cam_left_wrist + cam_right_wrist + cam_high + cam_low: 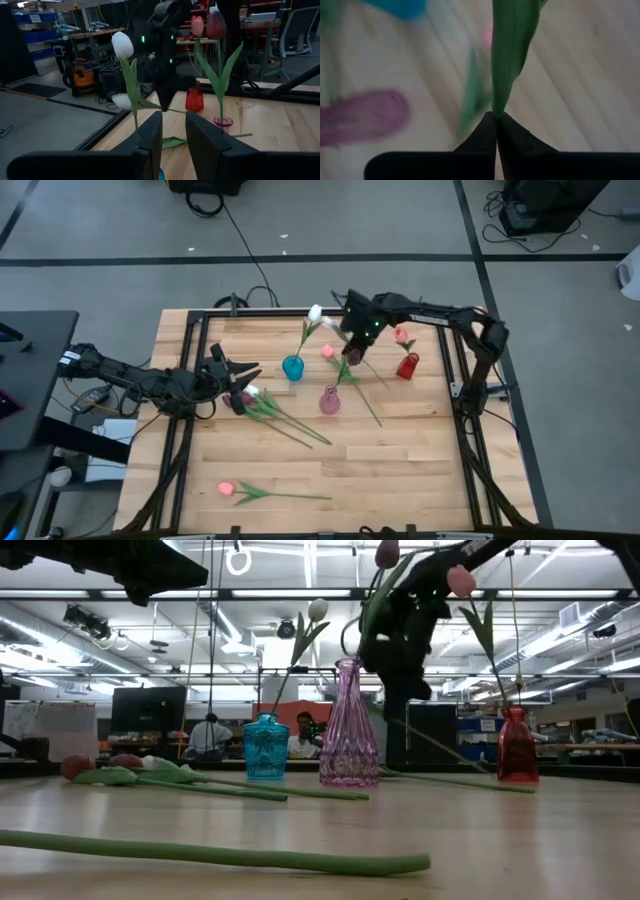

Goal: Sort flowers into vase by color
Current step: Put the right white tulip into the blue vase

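Right gripper (496, 116): fingers pinching together on a green tulip stem (512, 45), carrying it above the pink vase (330, 401) at centre worktop (420, 470); head colour white. Stem is looking light, thin, bendy; grip up by the leaves. Left gripper (173, 131): waiting at left, fingers slightly apart, holding nothing. Other tulips (268, 408) are lying loose.

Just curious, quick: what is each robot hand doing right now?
Left hand: open, holding nothing.
Right hand: closed on a flower stem.
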